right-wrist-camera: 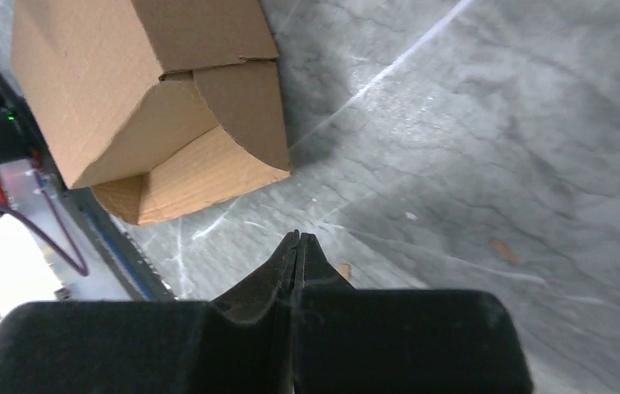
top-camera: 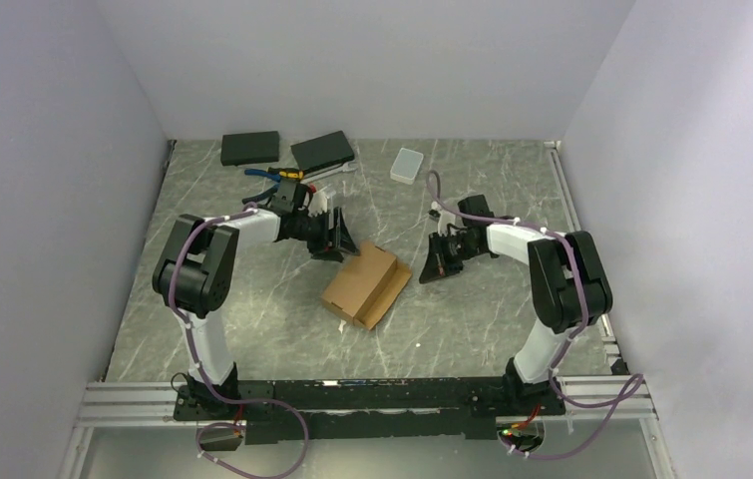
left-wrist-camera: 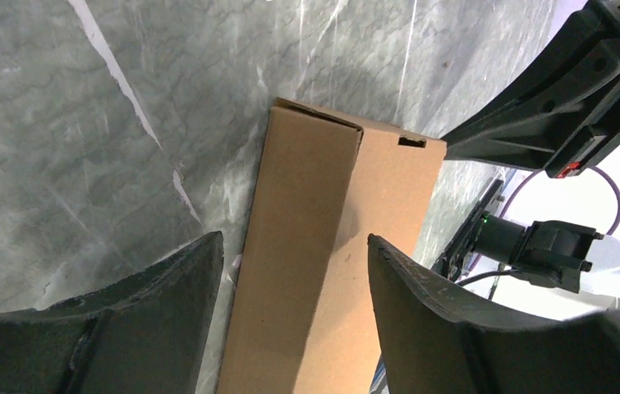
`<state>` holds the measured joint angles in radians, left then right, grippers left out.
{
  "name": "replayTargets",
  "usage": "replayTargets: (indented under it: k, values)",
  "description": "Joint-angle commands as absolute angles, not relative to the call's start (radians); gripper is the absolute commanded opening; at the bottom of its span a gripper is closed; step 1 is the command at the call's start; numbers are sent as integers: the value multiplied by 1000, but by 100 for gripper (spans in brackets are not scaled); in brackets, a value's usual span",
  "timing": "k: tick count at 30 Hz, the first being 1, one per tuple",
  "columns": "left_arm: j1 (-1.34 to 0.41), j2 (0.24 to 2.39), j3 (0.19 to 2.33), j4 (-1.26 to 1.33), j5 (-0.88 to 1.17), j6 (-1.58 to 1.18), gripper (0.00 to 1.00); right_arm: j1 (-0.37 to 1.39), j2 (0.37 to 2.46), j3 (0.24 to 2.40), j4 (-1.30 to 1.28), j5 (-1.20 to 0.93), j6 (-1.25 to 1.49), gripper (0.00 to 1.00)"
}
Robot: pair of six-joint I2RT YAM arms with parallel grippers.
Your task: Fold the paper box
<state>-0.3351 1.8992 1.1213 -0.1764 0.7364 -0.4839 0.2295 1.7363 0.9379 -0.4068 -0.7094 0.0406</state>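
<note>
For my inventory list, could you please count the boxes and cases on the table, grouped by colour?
Brown: 1, the paper box
Black: 2, the flat black boxes
Translucent white: 1, the plastic case
Total: 4

The top camera looks down over the whole grey marbled table [top-camera: 252, 329], while both wrist cameras closely face the same plain brown cardboard box [left-wrist-camera: 323, 271].
</note>
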Motion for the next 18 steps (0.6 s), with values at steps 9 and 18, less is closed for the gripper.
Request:
replayTargets:
  k: [9,18]
  values:
    - [-373,1859,1073,-123,750,-498,65,317,1849,992,-331,-799,211,0]
    - [-422,1895,1075,-106,754,-520,58,339,1849,1073,-317,-804,222,0]
